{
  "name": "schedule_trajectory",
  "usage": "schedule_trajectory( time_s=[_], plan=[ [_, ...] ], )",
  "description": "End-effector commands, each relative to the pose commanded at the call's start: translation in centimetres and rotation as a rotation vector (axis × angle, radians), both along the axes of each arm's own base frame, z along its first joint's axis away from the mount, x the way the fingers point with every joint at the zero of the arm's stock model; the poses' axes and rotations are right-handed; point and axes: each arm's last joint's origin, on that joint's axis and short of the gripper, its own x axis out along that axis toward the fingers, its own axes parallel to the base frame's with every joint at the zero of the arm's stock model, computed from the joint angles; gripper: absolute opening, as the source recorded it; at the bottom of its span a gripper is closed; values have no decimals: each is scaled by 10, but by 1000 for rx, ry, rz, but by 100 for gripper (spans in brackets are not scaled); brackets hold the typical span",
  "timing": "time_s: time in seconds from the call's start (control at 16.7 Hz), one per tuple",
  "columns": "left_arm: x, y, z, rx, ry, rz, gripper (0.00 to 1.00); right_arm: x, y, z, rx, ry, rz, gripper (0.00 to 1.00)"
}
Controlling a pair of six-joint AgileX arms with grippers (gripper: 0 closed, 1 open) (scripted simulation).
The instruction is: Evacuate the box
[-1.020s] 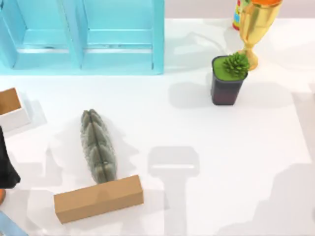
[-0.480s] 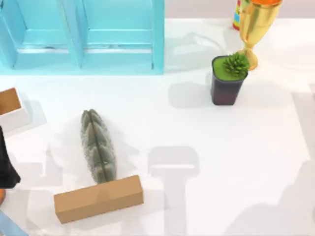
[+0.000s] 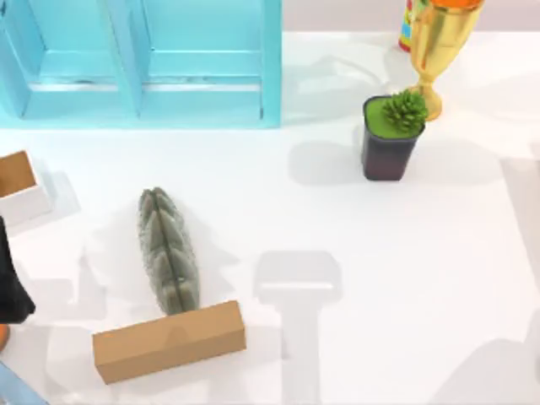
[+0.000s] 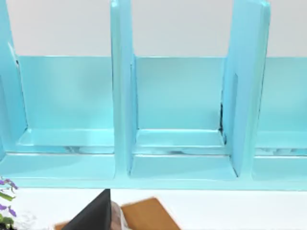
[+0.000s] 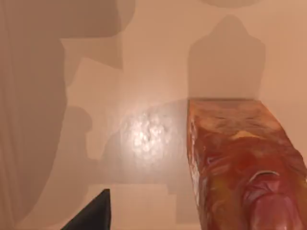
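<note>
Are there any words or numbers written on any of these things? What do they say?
No readable text anywhere.
Brown box: plain, no writing.
Blue shelf: plain.
Gold cup: no lettering.
Red and yellow container behind it: any label is too small to read.

Loads of open counter (image 3: pixel 439 278) on the right half and through the middle, easy to pass there. The back left is walled off by the blue shelf unit (image 3: pixel 143 63). Back right is tighter: a potted plant (image 3: pixel 390 135) stands right by a gold trophy (image 3: pixel 439 46). On the left, a grey ridged thing (image 3: pixel 169 251) touches a brown block (image 3: pixel 169 341), and a small white box (image 3: pixel 21 187) hugs the edge.
</note>
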Motion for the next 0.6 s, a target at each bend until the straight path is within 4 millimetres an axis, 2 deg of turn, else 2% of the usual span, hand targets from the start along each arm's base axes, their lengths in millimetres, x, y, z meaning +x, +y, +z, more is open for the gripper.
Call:
schedule_trajectory(
  time_s=[0.3,0.6],
  plan=[
    [0,0,0,0,0,0,100,0,0,-44,0,0,0,100],
    [0,0,0,0,0,0,100,0,0,-48,0,0,0,100]
  ],
)
